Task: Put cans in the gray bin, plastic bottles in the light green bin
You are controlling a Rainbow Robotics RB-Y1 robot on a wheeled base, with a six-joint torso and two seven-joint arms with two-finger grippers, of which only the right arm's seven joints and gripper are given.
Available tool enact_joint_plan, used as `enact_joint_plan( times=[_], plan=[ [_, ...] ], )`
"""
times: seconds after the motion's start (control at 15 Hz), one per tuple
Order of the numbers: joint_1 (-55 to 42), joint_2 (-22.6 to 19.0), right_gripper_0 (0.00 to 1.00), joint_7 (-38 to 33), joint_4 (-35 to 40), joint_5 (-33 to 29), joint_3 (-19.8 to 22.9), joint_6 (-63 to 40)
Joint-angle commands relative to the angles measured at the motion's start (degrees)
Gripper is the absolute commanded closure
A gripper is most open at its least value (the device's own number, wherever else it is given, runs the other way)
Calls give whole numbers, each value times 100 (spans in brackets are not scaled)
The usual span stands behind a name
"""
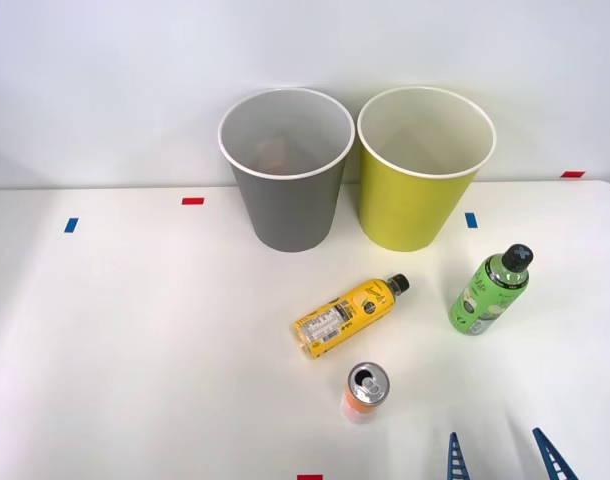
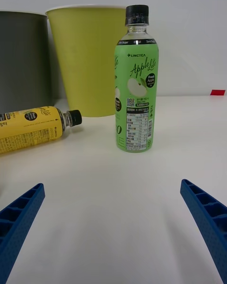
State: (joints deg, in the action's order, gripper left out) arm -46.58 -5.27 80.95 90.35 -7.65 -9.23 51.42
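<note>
While nothing is gripped, the right gripper [image 1: 503,457] is held wide open — low, aimed at the upright green bottle [image 2: 136,83]. Most of each finger [image 2: 207,213] is cut off.

Green bottle [image 1: 489,292] and can [image 1: 366,390] upright; yellow bottle [image 1: 347,315] lying.

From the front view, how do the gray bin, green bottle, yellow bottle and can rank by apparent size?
1. gray bin
2. green bottle and yellow bottle, which look alike
3. can, though it is nearest the camera
</note>
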Motion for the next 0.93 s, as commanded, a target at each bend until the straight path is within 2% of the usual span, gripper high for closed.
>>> enact_joint_plan(
  times=[0.07,0.27,0.4,0.53,0.93],
  plan=[
    [53,-18,0,0,-167,0,-35,-9],
    [-114,-88,0,246,220,378,-299,193],
    [-167,-202,0,1037,580,940,-448,-115],
    [-44,-299,0,1389,633,1345,-545,-176],
    [844,-264,0,1397,633,1811,-483,-791]
  ],
)
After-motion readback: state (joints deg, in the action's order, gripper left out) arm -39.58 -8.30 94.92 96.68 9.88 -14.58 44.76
